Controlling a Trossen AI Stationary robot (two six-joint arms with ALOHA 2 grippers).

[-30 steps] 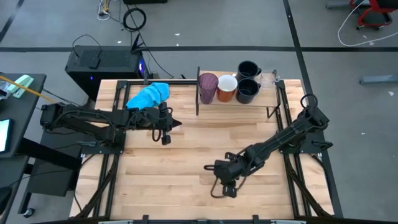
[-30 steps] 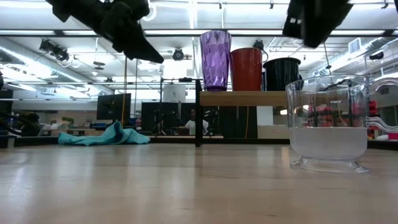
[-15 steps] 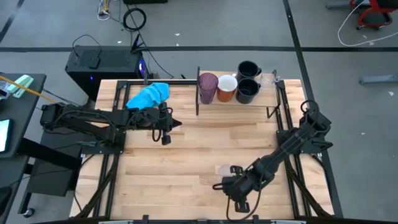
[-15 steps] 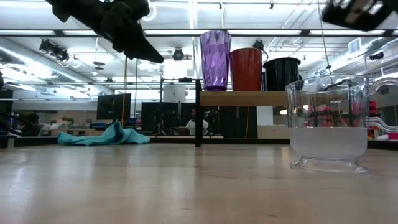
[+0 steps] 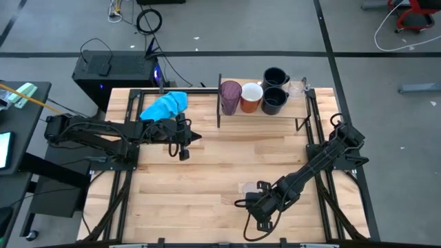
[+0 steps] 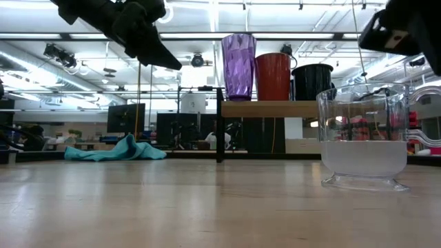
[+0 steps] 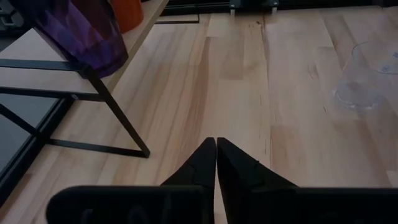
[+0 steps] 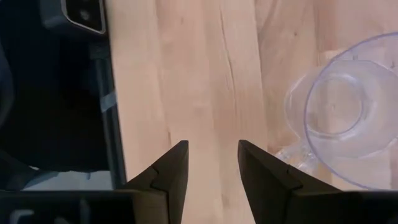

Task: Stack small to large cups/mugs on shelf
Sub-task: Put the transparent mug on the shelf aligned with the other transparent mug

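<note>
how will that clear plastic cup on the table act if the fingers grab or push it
The clear plastic cup looks thin-walled and empty, so probably light and easily squeezed. Upright on a wide foot, it may skid or tip if nudged high. Its smooth sides could be slippery.

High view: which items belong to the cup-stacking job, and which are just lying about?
Job: purple tumbler, orange mug, two black mugs, clear cup on shelf, clear cup on table, shelf.
Lying about: blue cloth.
</note>
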